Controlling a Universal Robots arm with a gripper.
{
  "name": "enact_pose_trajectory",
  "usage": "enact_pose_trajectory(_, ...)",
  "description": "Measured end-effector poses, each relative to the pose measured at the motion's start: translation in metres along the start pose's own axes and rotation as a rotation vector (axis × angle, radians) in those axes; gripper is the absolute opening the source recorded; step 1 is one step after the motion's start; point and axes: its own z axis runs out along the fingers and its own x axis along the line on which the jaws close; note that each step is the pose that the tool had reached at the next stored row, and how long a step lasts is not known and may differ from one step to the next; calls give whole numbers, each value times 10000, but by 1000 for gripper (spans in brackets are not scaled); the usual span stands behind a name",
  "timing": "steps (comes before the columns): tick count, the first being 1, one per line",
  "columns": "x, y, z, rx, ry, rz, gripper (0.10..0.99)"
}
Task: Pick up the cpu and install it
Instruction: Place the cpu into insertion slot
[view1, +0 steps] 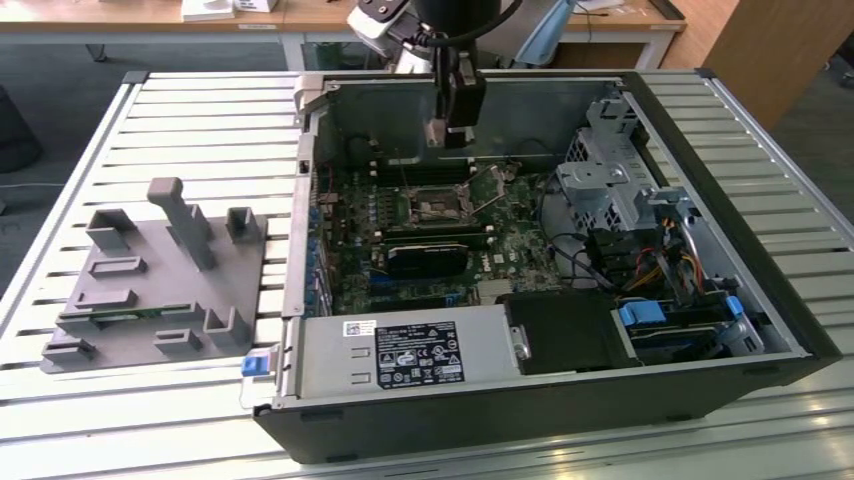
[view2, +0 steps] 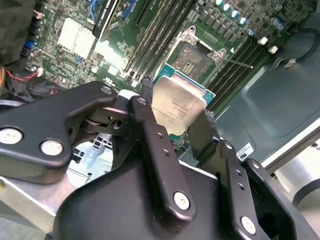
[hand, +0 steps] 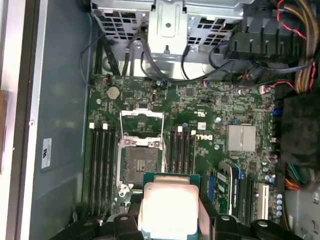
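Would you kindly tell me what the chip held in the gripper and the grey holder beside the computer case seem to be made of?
The chip: the top looks like bare silvery metal with a dull sheen; the thin green rim suggests circuit board. The holder: even matte grey with blocky moulded shapes, probably plastic, though painted metal cannot be ruled out.
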Motion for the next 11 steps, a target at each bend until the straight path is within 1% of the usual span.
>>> enact_pose_trajectory(3, 12, -2, 38, -3, 19, -176, 529)
enact_pose_trajectory(11, 15, -5, 116, -3, 38, -183, 529)
